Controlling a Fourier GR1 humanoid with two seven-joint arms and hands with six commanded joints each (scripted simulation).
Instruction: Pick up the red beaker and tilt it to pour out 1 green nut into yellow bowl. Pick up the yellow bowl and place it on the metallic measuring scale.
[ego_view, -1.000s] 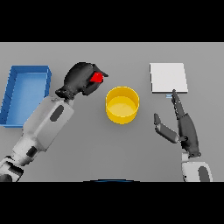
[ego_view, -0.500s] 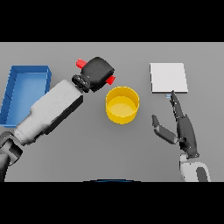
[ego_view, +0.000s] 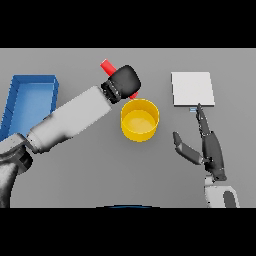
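My left hand (ego_view: 125, 82) is shut on the red beaker (ego_view: 108, 66), held tilted above the table just behind the yellow bowl (ego_view: 140, 120). Only the beaker's two red ends show past the dark fingers; one end reaches the bowl's far rim. The bowl stands upright at the table's middle, and I cannot make out any nut inside it. The metallic measuring scale (ego_view: 192, 88) lies flat at the back right. My right hand (ego_view: 210, 147) is open, fingers straight, in front of the scale and to the right of the bowl.
A blue bin (ego_view: 30, 100) sits at the left side of the grey table (ego_view: 100, 170), beside my left forearm.
My left hand has carried the red beaker to the right, from near the blue bin to the bowl's far rim, tilting it further. The right hand has hardly moved.
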